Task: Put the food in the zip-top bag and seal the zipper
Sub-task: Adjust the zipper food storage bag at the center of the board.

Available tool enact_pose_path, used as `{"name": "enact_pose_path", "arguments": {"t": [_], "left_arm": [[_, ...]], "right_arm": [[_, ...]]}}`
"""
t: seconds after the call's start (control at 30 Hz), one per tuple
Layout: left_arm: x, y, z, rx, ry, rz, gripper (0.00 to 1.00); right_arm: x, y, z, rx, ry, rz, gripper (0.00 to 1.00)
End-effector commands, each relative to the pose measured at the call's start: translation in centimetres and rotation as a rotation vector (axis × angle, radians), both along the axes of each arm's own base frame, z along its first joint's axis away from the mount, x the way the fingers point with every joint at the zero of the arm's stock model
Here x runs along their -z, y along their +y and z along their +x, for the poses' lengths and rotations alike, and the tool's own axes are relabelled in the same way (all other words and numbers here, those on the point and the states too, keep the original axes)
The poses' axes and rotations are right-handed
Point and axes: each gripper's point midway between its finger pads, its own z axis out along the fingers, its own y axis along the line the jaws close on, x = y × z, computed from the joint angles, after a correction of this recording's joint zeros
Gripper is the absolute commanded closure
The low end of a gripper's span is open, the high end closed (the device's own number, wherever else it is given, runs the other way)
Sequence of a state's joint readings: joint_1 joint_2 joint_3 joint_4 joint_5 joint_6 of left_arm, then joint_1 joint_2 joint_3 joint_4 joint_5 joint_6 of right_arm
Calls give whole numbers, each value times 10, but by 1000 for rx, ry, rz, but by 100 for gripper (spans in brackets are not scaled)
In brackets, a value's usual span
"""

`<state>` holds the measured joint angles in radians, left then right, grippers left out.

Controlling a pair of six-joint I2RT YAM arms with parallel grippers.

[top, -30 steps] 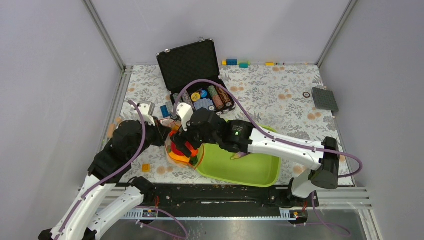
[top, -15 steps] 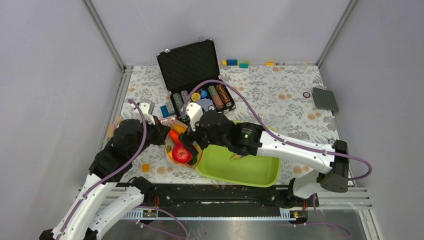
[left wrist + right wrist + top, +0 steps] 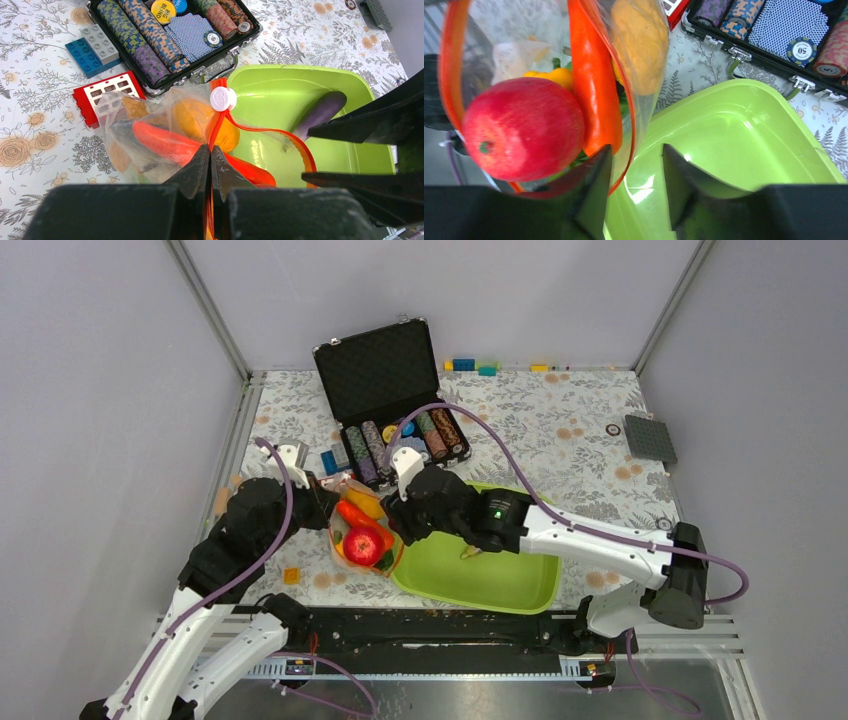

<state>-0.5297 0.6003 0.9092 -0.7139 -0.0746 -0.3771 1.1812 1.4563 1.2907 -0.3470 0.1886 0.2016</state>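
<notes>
Your left gripper (image 3: pixel 210 167) is pressed together on the zipper (image 3: pixel 260 131), pinching the strip just below its white slider (image 3: pixel 223 98). The zip-top bag (image 3: pixel 117 130) sits at the tray's left edge, mouth open, with the red apple (image 3: pixel 524 127), carrot (image 3: pixel 594 85) and a yellow-orange pepper (image 3: pixel 639 40) inside. Your right gripper (image 3: pixel 636 185) has its jaws apart, astride the bag's rim. Further right, the purple eggplant (image 3: pixel 320 112) lies in the lime-green tray (image 3: pixel 520 585).
</notes>
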Motion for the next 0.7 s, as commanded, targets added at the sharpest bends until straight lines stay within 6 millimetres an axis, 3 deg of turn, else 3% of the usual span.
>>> {"name": "enact_pose_path", "arguments": {"t": [0.0, 0.13, 0.27, 0.33, 0.5, 0.67], "left_arm": [[-20, 1, 11, -46, -48, -46, 100], [-16, 15, 16, -142, -20, -20, 100], [-10, 52, 21, -366, 19, 42, 95], [-8, 62, 22, -419, 29, 65, 93], [-8, 51, 25, -383, 50, 47, 79], [0, 39, 23, -344, 90, 13, 60]], "right_arm": [[-2, 10, 3, 8, 48, 33, 72], [-26, 16, -7, -86, 41, 74, 100], [-53, 20, -19, -199, 72, 118, 100], [-61, 23, -25, -252, 110, 147, 100], [-73, 32, -42, -370, 247, 188, 100], [-61, 32, -27, -298, 318, 187, 100]]}}
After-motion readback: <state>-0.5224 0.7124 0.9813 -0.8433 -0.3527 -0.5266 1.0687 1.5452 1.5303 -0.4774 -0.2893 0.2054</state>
